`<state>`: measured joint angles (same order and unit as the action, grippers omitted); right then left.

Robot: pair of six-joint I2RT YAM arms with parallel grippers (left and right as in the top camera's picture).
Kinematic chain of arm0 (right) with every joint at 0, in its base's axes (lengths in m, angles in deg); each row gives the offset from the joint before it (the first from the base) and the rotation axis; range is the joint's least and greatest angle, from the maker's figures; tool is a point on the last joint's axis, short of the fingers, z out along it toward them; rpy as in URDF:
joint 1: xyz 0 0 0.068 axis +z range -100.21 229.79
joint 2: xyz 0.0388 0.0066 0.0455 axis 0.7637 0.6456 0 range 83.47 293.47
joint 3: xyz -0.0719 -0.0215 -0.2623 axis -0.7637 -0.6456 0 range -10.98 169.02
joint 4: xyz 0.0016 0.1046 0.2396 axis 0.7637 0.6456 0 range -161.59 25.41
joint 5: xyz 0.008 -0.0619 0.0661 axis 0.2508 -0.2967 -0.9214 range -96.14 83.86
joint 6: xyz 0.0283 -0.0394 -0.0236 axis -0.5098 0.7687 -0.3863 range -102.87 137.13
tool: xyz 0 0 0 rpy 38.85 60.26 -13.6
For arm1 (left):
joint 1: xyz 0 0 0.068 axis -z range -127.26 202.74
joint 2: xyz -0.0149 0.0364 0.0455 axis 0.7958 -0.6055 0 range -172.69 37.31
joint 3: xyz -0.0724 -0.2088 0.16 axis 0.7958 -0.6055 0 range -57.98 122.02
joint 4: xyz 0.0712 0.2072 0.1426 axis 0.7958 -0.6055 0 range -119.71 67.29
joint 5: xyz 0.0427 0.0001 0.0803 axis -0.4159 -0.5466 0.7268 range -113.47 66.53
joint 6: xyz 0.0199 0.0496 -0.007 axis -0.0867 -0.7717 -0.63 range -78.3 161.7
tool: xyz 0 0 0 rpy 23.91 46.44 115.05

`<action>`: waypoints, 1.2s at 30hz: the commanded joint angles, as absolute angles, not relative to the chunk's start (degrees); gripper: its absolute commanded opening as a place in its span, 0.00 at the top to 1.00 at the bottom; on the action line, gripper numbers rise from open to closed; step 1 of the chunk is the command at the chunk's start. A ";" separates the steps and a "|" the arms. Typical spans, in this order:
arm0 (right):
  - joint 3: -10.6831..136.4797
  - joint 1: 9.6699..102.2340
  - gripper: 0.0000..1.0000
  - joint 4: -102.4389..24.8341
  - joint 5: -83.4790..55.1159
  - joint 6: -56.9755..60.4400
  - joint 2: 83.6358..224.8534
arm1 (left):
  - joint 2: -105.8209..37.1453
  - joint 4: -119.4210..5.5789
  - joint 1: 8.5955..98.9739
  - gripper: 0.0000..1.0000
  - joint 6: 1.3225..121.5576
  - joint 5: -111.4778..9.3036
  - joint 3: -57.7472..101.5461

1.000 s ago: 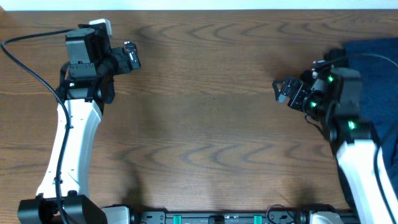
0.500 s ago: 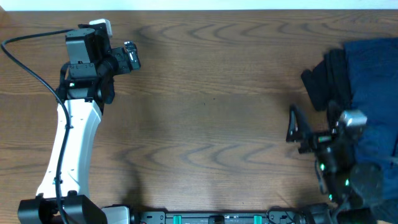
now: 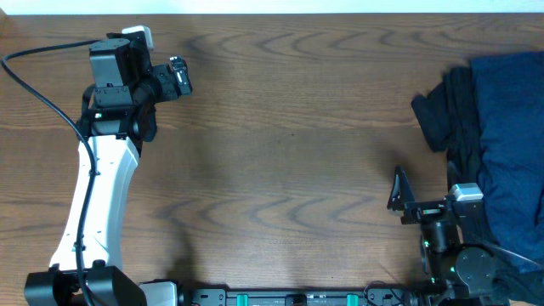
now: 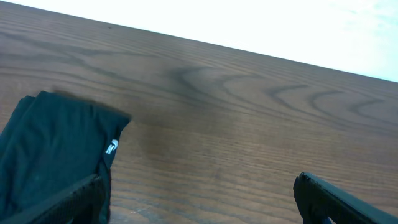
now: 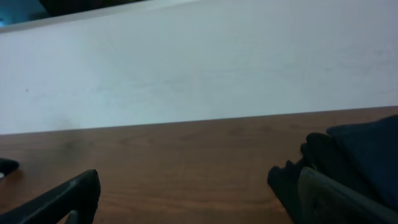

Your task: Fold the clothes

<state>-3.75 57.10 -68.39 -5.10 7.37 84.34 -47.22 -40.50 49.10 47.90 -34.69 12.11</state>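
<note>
The clothes lie in a heap at the table's right edge: a crumpled black garment (image 3: 442,115) against a navy blue one (image 3: 510,144). My right gripper (image 3: 399,197) hangs open near the front edge, below and left of the heap, holding nothing. In the right wrist view the right gripper (image 5: 199,208) spans bare wood, and the dark clothes (image 5: 354,155) lie beyond its right finger. My left gripper (image 3: 180,78) is open at the far left. In the left wrist view the left gripper (image 4: 202,208) is empty, and a folded black T-shirt (image 4: 50,149) with a small white logo lies by its left finger.
The wooden table (image 3: 289,170) stretches between the two arms. A black cable (image 3: 34,89) loops off the left arm toward the left edge. The arm bases and a mounting rail (image 3: 289,297) line the front edge. A white wall (image 5: 199,74) rises behind the table's far edge.
My right arm has pulled away from the clothes heap toward the front edge, uncovering the black garment. Its gripper stayed open. The left arm has not moved.
</note>
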 commanded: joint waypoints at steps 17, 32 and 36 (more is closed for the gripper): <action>-10.68 50.96 0.01 -67.42 -8.09 16.64 83.75 | -46.98 -40.47 48.97 0.02 48.01 -34.80 12.39; -10.68 50.91 0.01 -67.49 -8.07 22.98 83.75 | -46.98 -40.47 48.97 0.02 48.01 -34.80 12.39; -10.68 50.91 0.01 -67.49 -8.07 22.98 83.75 | -46.98 -40.47 48.97 0.02 48.01 -34.80 12.39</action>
<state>-10.57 51.35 -67.75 -7.66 21.99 84.16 -47.22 -40.50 49.10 47.90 -34.69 12.11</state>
